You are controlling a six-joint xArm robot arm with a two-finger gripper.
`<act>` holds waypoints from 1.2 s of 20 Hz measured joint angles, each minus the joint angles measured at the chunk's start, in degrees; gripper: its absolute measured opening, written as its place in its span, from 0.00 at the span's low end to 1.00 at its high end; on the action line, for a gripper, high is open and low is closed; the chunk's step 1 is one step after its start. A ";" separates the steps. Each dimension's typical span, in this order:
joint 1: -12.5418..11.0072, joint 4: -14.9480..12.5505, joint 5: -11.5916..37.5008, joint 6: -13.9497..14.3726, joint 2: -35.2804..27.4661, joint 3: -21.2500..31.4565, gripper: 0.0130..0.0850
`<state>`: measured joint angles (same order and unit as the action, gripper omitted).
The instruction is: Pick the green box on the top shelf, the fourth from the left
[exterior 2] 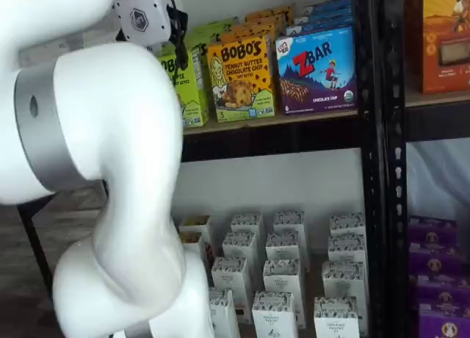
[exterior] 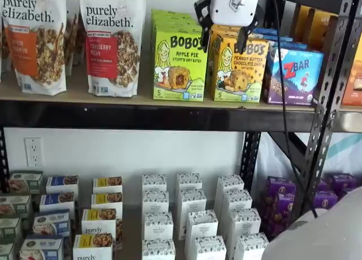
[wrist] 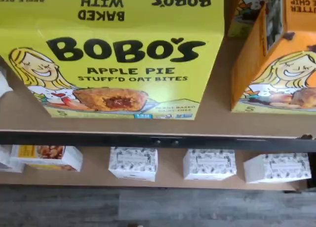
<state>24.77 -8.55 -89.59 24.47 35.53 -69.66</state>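
The green Bobo's Apple Pie box (exterior: 179, 65) stands on the top shelf between a granola bag and an orange Bobo's box (exterior: 238, 68). It fills the upper left of the wrist view (wrist: 118, 64), front face toward the camera. In a shelf view it is partly hidden behind my arm (exterior 2: 192, 77). My gripper (exterior: 223, 40) hangs in front of the top shelf, just right of the green box's upper corner, before the orange box. Its two black fingers show a gap with nothing held. In a shelf view only one finger (exterior 2: 179, 31) shows.
Two Purely Elizabeth bags (exterior: 112, 42) stand left of the green box, and a blue ZBar box (exterior: 293, 73) stands right of the orange one. A black shelf upright (exterior: 328, 102) rises at the right. Several white boxes (exterior: 189, 215) fill the lower shelf.
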 joint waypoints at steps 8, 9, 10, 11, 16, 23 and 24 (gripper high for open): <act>1.09 -0.72 3.74 1.42 0.28 1.66 1.00; 1.17 -1.05 4.56 1.56 0.33 1.84 1.00; 1.03 -0.96 5.34 1.47 0.34 1.98 1.00; 0.75 -0.60 6.03 1.22 0.29 2.05 1.00; -0.70 1.83 9.57 -0.36 -0.55 2.09 1.00; -1.14 3.09 11.54 -0.94 -3.68 -0.04 1.00; -1.29 3.67 11.47 -1.17 -4.24 -0.54 1.00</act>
<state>23.47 -4.88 -78.12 23.30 31.29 -70.19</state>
